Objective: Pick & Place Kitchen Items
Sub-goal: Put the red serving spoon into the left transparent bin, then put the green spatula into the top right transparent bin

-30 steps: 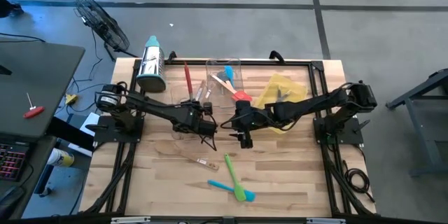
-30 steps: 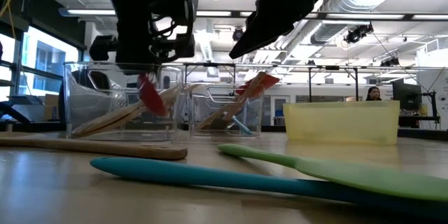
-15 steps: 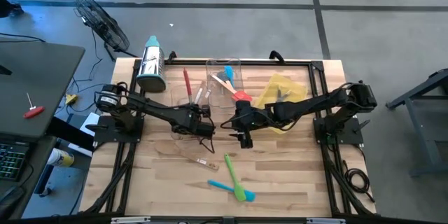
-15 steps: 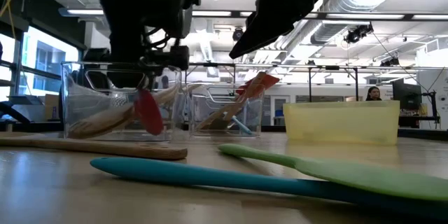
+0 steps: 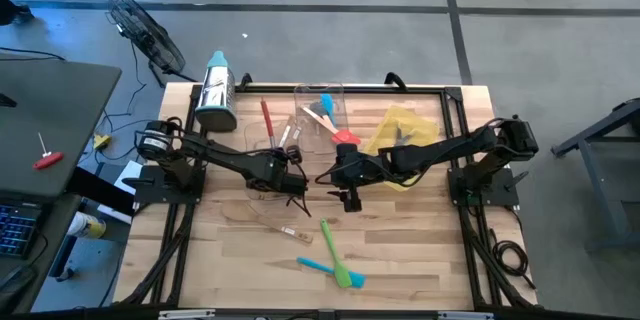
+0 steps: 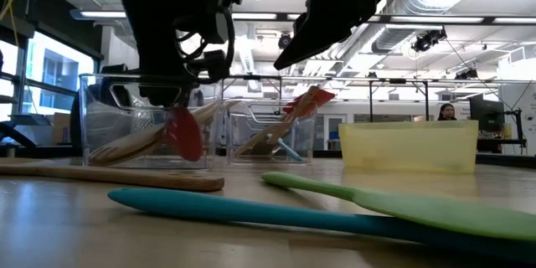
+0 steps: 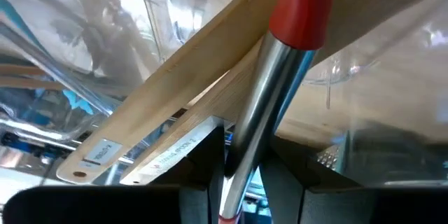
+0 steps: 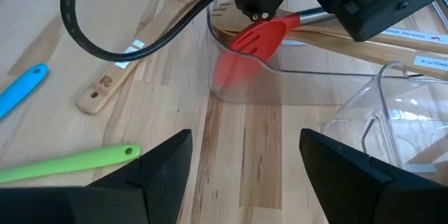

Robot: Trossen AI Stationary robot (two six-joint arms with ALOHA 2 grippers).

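Note:
My left gripper is shut on a red spatula with a metal shaft, over the near clear tray. The spatula's red slotted head is low inside that tray, behind its clear wall. Its red handle points toward the far edge. Wooden utensils lie in the same tray. My right gripper is open and empty above the table, just right of that tray. A green spatula, a teal spatula and a wooden spoon lie flat on the table nearer the front. My left gripper pinches the red spatula's metal shaft between its two fingers, below where the shaft meets a red part. The fingers come from above and lie across the shaft. The spatula is tilted, head down in the tray; I cannot tell whether the head touches the tray floor.
A second clear tray with utensils and a yellow tray stand toward the far side. A steel grater with a teal top stands at the far left. A person shows in the room beyond the table.
My left gripper has gone down with the red spatula. The spatula's red head has sunk lower behind the clear tray's wall.

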